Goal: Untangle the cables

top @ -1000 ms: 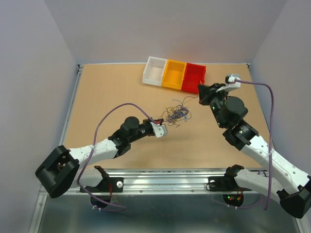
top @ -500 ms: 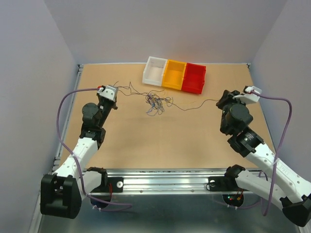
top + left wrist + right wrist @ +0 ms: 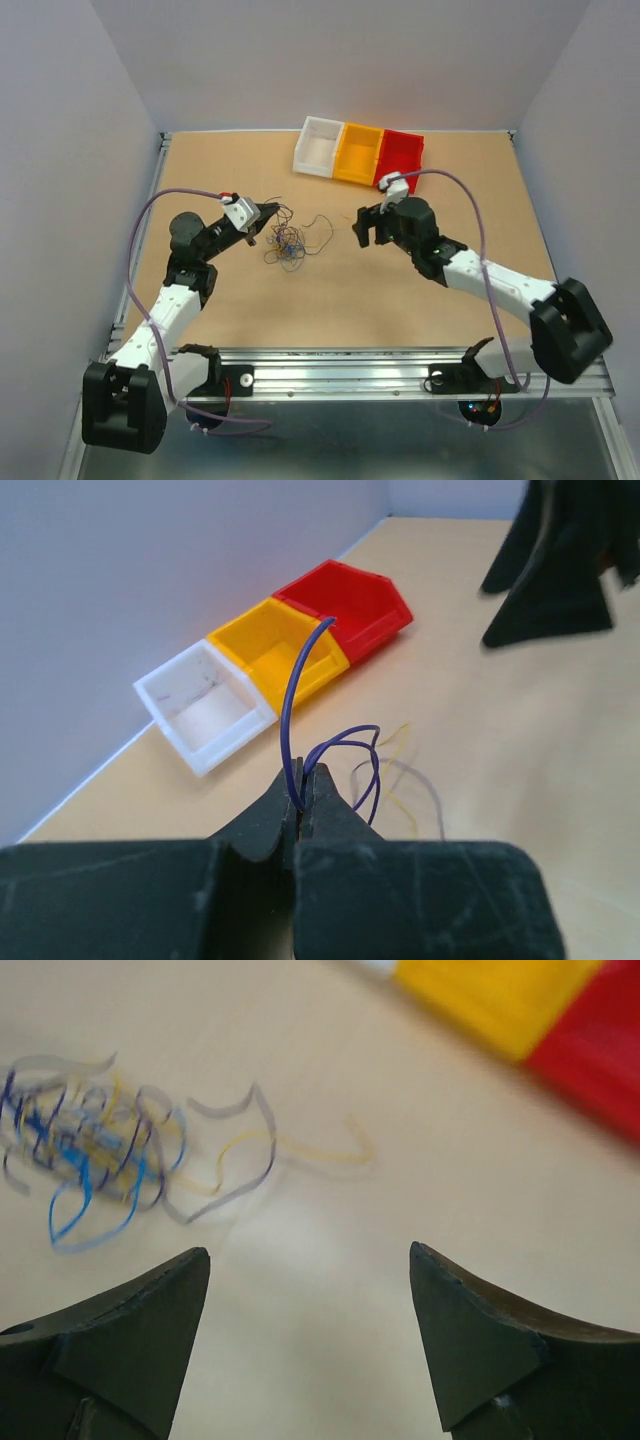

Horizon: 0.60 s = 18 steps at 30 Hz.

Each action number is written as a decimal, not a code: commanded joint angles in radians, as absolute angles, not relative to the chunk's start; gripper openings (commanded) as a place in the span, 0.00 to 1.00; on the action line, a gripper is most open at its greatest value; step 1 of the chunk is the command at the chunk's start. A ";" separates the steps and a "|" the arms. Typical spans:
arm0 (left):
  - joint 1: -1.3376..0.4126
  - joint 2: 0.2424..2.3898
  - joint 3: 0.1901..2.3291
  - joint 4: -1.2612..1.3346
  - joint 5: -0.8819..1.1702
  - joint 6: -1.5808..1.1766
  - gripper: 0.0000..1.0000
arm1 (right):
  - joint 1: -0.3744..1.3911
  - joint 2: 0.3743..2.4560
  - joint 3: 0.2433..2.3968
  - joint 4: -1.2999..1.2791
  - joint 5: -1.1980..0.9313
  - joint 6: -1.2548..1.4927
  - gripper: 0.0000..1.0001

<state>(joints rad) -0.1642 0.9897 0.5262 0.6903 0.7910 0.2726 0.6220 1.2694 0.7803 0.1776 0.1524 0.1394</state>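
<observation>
As left tool grips cables, seemingly 1 strand

Three open plastic bins: white bin, yellow bin, red bin. One tangled bunch of thin wires. Two robot arms: left arm, right arm.

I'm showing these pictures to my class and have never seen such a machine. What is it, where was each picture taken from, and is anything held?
Two robot arms stand at the near edge of the table. The wide picture comes from a camera above and behind them; the other two from cameras on each wrist. On the table lie a tangle of thin cables and three bins, white, orange, red. The left gripper is shut on a dark blue cable; the right gripper is open, holding nothing.
</observation>
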 commanded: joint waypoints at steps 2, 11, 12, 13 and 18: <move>-0.175 0.928 0.537 0.719 0.904 0.301 0.00 | 0.623 1.541 0.853 0.432 -0.461 -0.029 0.83; -0.181 0.949 0.531 0.718 0.896 0.330 0.00 | 0.670 1.825 0.977 0.612 -0.681 -0.003 0.83; -0.181 0.953 0.529 0.715 0.899 0.334 0.00 | 0.672 1.841 0.974 0.644 -0.686 0.024 0.83; -0.181 0.956 0.531 0.715 0.891 0.337 0.00 | 0.673 1.853 0.977 0.672 -0.684 0.040 0.83; -0.181 0.947 0.534 0.712 0.879 0.336 0.00 | 0.690 1.954 1.054 0.707 -0.703 0.069 0.82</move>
